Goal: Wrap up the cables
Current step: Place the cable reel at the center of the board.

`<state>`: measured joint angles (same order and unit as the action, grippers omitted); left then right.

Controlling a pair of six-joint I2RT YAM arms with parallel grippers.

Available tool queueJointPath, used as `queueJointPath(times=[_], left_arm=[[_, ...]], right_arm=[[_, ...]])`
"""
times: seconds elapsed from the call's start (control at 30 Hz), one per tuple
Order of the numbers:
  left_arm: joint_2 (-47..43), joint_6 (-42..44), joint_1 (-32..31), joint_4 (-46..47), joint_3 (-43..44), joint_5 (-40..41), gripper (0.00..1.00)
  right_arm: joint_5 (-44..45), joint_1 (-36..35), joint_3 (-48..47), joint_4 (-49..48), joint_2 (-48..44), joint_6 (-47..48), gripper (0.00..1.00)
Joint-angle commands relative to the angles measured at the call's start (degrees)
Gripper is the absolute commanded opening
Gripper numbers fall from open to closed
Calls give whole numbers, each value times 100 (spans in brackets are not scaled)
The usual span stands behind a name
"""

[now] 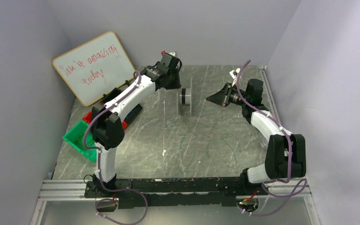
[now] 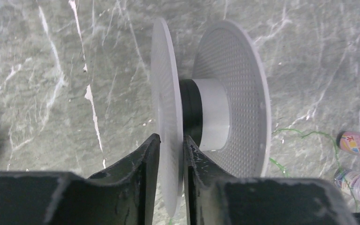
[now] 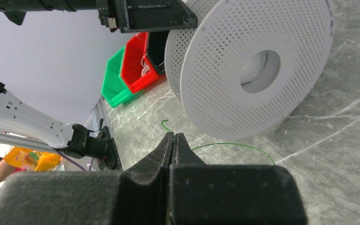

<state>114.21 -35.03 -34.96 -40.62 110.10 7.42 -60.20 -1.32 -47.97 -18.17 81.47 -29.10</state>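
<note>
On the grey-green marble-look tabletop (image 1: 145, 154), the biggest item is the wood-framed whiteboard (image 1: 93, 65) w/ red handwriting, leaning at the back-left wall. Next is a green plastic bin (image 1: 77, 138) at the left edge, w/ a red plastic bin (image 3: 138, 70) right beside it. Mid-table is a white perforated plastic spool (image 1: 185, 96), flanges vertical, w/ a black band round part of its hub. L gripper (image 2: 171, 150) straddles one flange, fingers close on both sides (can't tell if they're pinching it or just clear). R gripper (image 3: 174, 136) is closed, tips together, near the spool's other side. Thin dark-green cable (image 3: 229, 144) lies loose on the tabletop, curving past the R fingertips and squiggling toward the near edge.
</note>
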Motion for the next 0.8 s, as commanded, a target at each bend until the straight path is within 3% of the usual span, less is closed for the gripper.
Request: queueJointPath(times=[0.0,0.4,0.53,0.67,0.77], left_arm=[[-9,215,-42,172,363,135,33],[-317,810,-40,181,1054,-296,70],[-384,1659,-46,323,1286,-1509,84],[-378,2976,-49,87,1436,-3661,83],[-453,3854,-70,-237,1308,-4735,82]], right_arm=[[-89,-17,-283,0,-260,254,0],[-64,-8,-406,322,-378,580,0],[-203,-2,-445,331,-456,553,0],[-457,18,-521,391,-596,552,0],[-564,33,-594,595,-777,728,0]])
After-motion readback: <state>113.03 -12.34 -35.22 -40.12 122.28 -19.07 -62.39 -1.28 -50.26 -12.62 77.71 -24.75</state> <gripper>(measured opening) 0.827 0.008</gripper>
